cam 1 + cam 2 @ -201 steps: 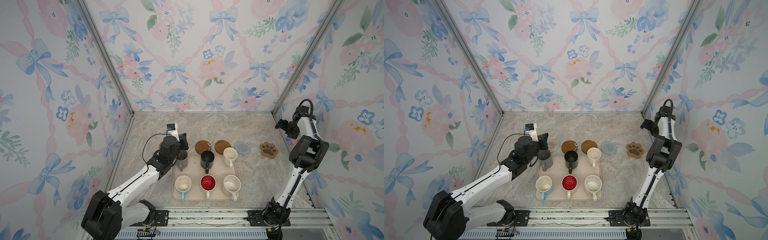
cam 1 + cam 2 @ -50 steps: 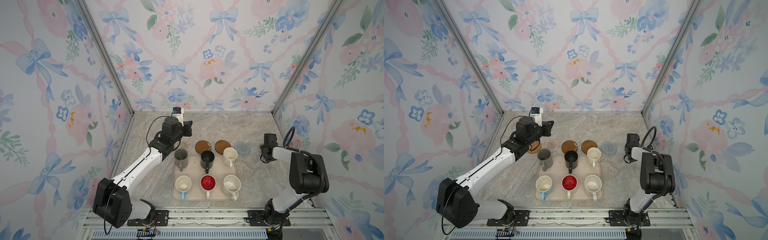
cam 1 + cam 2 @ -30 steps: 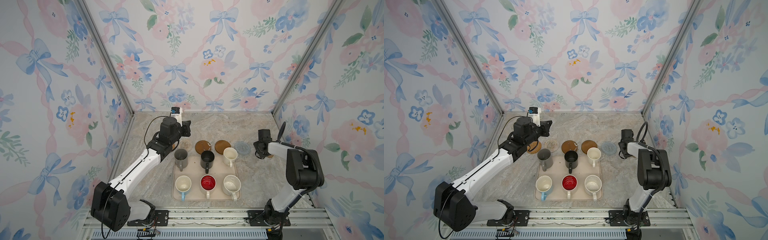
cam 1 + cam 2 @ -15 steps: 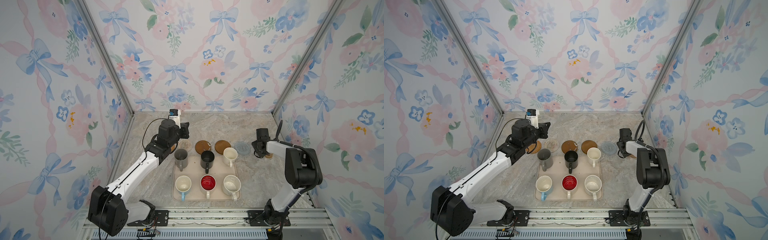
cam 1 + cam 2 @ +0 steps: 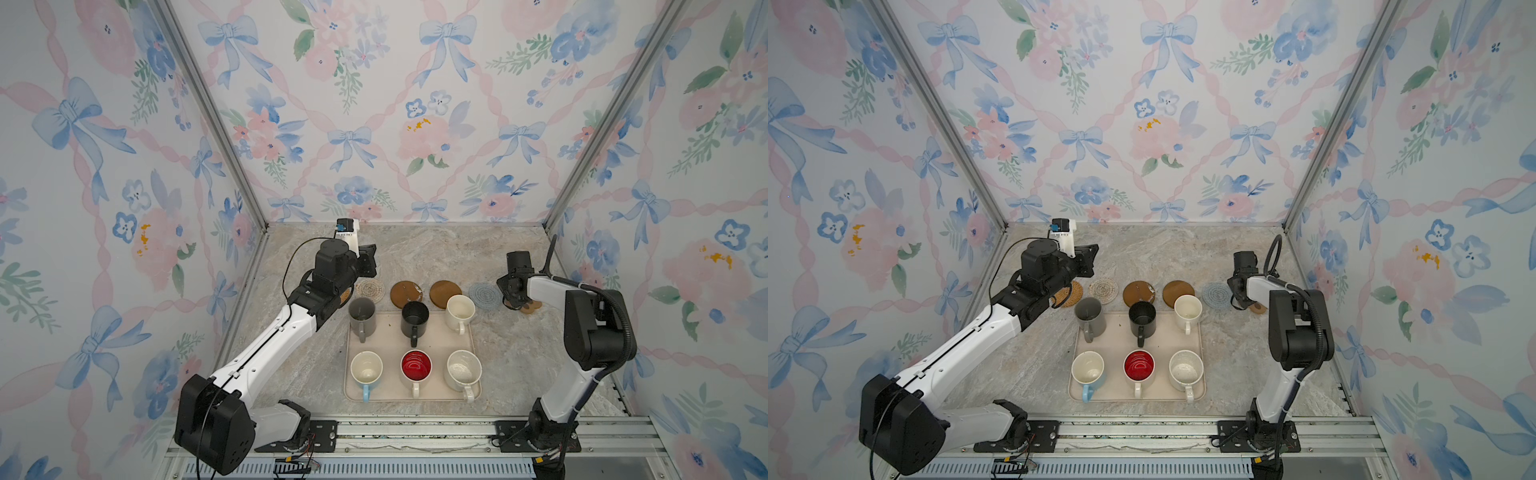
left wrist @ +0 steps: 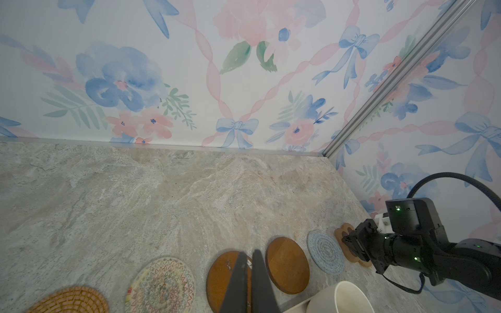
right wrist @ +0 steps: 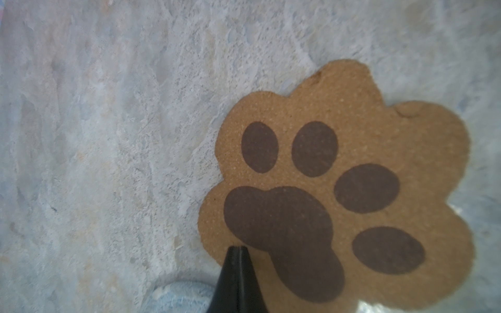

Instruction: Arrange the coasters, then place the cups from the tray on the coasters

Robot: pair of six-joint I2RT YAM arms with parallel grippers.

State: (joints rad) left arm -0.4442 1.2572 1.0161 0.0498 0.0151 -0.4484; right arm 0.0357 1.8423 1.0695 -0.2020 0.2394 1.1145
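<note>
Six coasters lie in a row behind the tray (image 5: 436, 340): tan rattan (image 5: 1070, 293), pale woven (image 5: 370, 287), two dark brown rounds (image 5: 405, 293) (image 5: 444, 291), blue-grey (image 5: 484, 294) and the paw (image 7: 352, 151). The tray holds six cups: grey (image 5: 362, 312), black (image 5: 414, 316), cream-white (image 5: 460, 309), light blue (image 5: 366, 369), red-inside (image 5: 416, 366) and speckled (image 5: 463, 369). My left gripper (image 6: 250, 256) is shut and empty, hovering over the pale woven coaster. My right gripper (image 7: 238, 248) is shut, its tips on the paw coaster's edge beside the blue-grey coaster.
The floral back wall and side walls close in the marble table. The cream-white cup's rim overlaps the right dark brown coaster in both top views. My left forearm (image 5: 291, 328) covers part of the tan rattan coaster.
My right gripper has crept left along the paw coaster toward the blue-grey one. My left gripper has risen slightly. Both stayed shut.
</note>
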